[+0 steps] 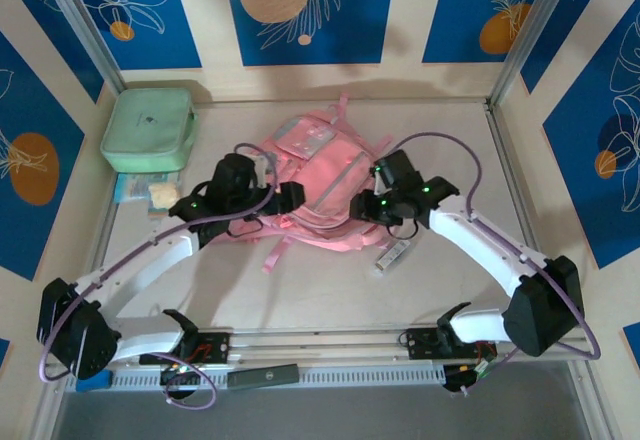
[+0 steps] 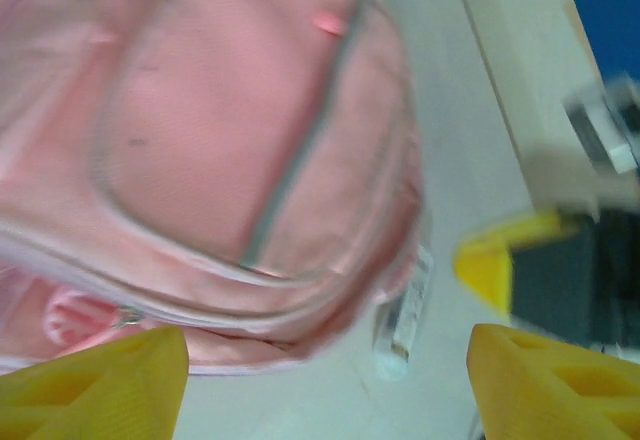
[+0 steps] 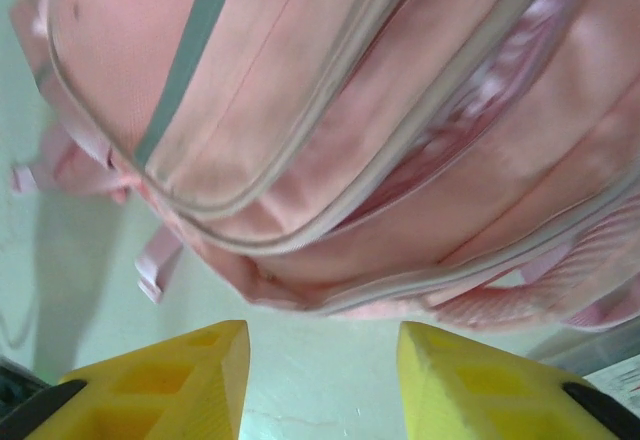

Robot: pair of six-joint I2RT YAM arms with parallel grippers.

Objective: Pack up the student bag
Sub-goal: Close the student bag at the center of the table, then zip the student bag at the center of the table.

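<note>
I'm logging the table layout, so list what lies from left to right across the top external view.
mint-green case → left gripper → student bag → right gripper. I left out the small packets below the case and the white packet by the bag's lower right corner, because they overlap these in the order.

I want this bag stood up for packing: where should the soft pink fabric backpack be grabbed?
Probably the thin pink strap trailing off the soft pink fabric backpack's near-left corner, taken from above on the left side: it lies flat, too broad and soft for the jaws.
</note>
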